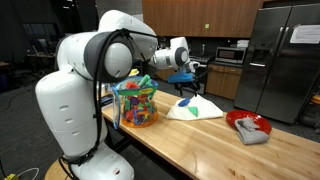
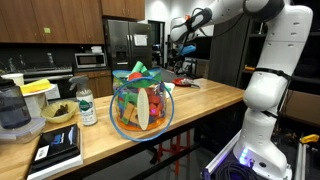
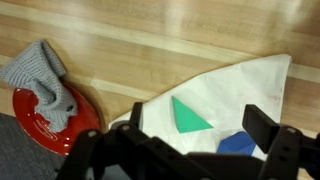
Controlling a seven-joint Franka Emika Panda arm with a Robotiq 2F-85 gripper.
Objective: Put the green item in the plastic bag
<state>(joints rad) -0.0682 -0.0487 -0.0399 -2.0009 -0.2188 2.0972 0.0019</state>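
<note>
One green piece (image 3: 188,116), one blue piece (image 3: 238,146), one white cloth (image 3: 245,90), one red bowl (image 3: 45,125), one grey cloth (image 3: 40,75). One plastic bag (image 1: 136,103), the small coloured items inside too jumbled to count; one robot arm (image 1: 90,60), one wooden table (image 1: 200,140). In an exterior view, also one bottle (image 2: 87,105), one microwave (image 2: 90,60), one fridge (image 2: 125,45).

I'm driving this in a kitchen: stainless fridge (image 1: 278,55), microwave (image 1: 232,55) under dark wood cabinets (image 1: 200,15), long butcher-block bench (image 1: 200,140), dishes along the back counter (image 2: 40,90).
</note>
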